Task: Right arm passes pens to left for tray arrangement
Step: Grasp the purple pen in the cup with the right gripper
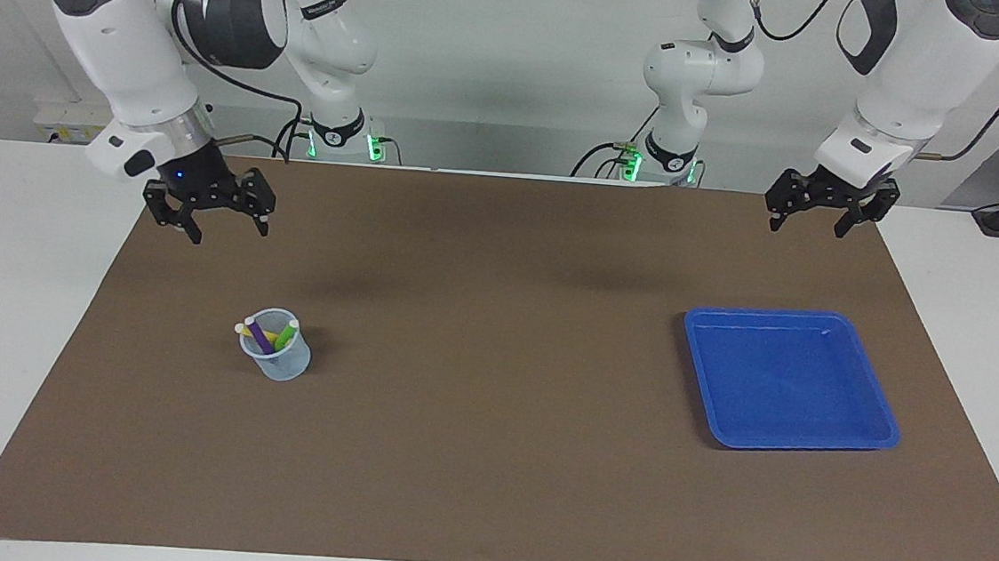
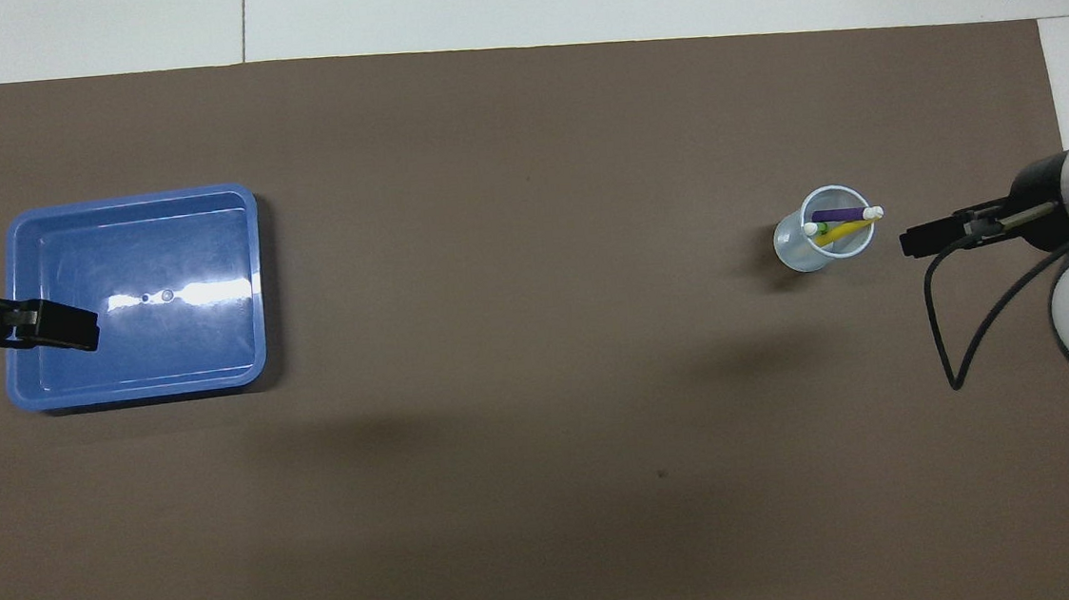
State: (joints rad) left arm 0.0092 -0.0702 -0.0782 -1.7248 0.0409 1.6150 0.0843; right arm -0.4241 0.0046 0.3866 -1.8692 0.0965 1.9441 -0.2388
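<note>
The three pens stand together in a small translucent cup [image 1: 277, 359]: purple [image 1: 260, 336], bright green [image 1: 287, 333] and yellow [image 1: 244, 329]. The cup also shows in the overhead view [image 2: 824, 241], with the purple pen [image 2: 841, 215] lying across its mouth. The blue tray [image 1: 790, 379] lies empty at the left arm's end of the table, and shows in the overhead view [image 2: 139, 360]. My right gripper [image 1: 229, 232] is open and empty, raised over the mat beside the cup. My left gripper [image 1: 808, 228] is open and empty, raised over the tray.
A brown mat [image 1: 490, 405] covers most of the white table. A black cable [image 2: 940, 335] hangs from the right arm's wrist. The arm bases stand at the table's edge on the robots' side.
</note>
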